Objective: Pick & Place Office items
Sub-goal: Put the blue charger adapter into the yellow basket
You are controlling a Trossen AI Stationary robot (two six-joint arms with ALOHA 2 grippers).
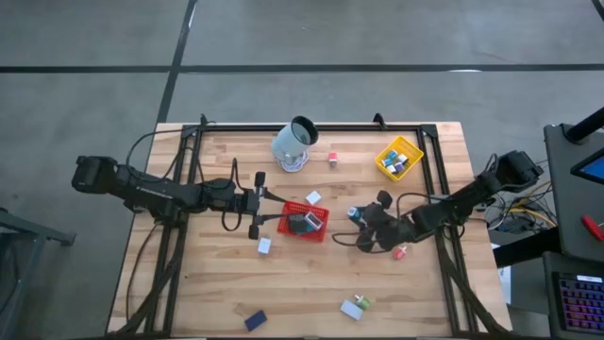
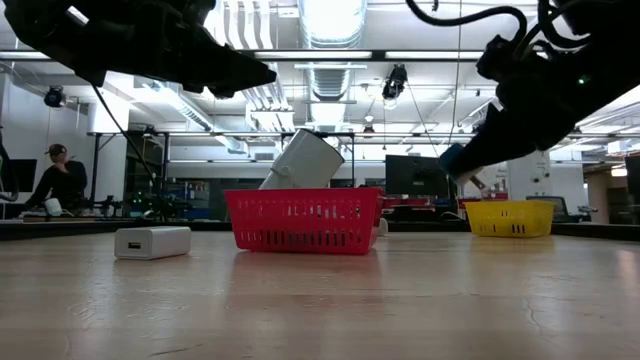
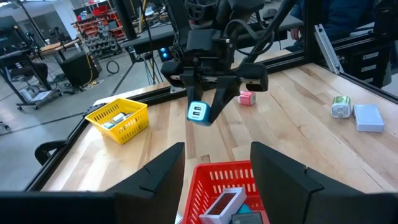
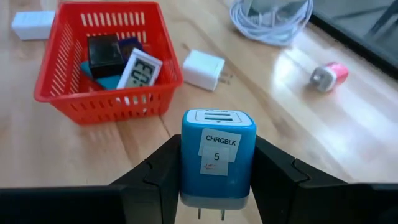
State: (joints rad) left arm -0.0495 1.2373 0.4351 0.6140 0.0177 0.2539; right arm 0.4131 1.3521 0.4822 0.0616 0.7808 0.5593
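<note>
- Looking down from the high view, my right gripper (image 1: 360,219) hangs just beside the red tray (image 1: 321,231), carrying a blue charger block (image 1: 353,213). My left gripper (image 1: 261,205) waits at the tray's other side. More office items lie loose on the table (image 1: 189,293).
- Level with the table in the low view, the block (image 2: 455,163) is in the air between the red tray (image 2: 300,220) and the yellow tray (image 2: 510,217).
- From the left wrist view, my left fingers (image 3: 158,177) stand apart over the red tray, gripping nothing. Beyond them the block (image 3: 199,113) is pinched between the right gripper's fingers.
- In the right wrist view, my fingers (image 4: 155,171) are closed on the block's (image 4: 217,155) two side faces, plug prongs pointing back at me. I judge it light, rigid, smooth plastic that could slip. Flat sides are the right hold, not the rounded corners.
</note>
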